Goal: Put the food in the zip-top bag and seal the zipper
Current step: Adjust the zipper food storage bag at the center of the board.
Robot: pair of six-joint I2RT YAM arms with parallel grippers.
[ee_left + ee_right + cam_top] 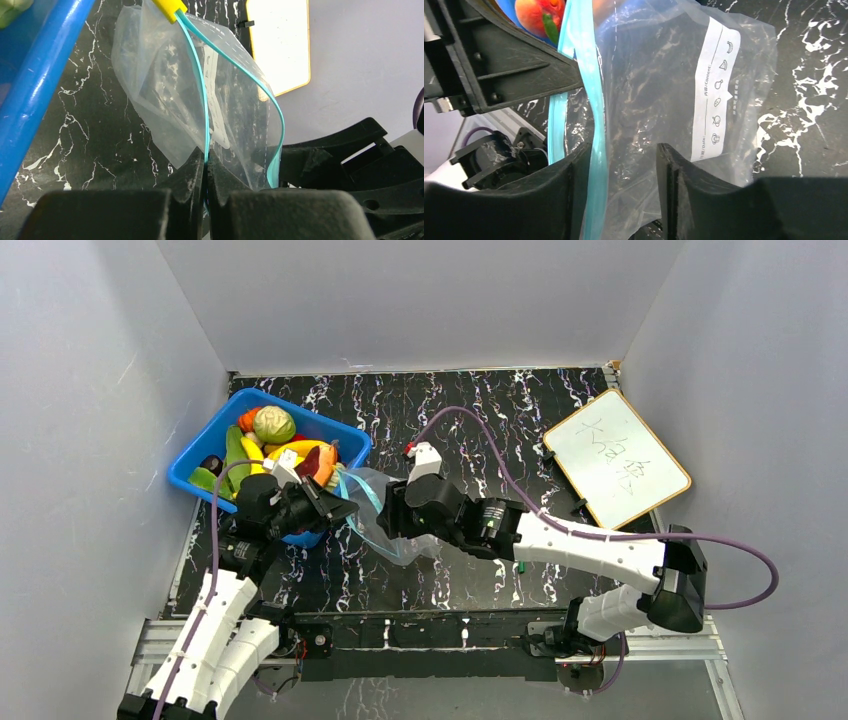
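The clear zip-top bag [378, 502] hangs between my two grippers, just right of the blue bin [345, 432]. My left gripper [206, 161] is shut on one side of the teal zipper strip [202, 90]; a yellow slider [170, 7] sits at the strip's far end. The bag's mouth gapes, with the other strip side [272, 110] bowed away. My right gripper [624, 170] is open, its fingers astride the bag [654, 75] with the teal strip [591, 95] against the left finger. The bag looks empty. The food [272, 440] lies piled in the bin.
A white board with a yellow frame [615, 470] lies at the back right. A small green pen [521, 566] lies by the right arm. Grey walls enclose the black marbled table [470, 420].
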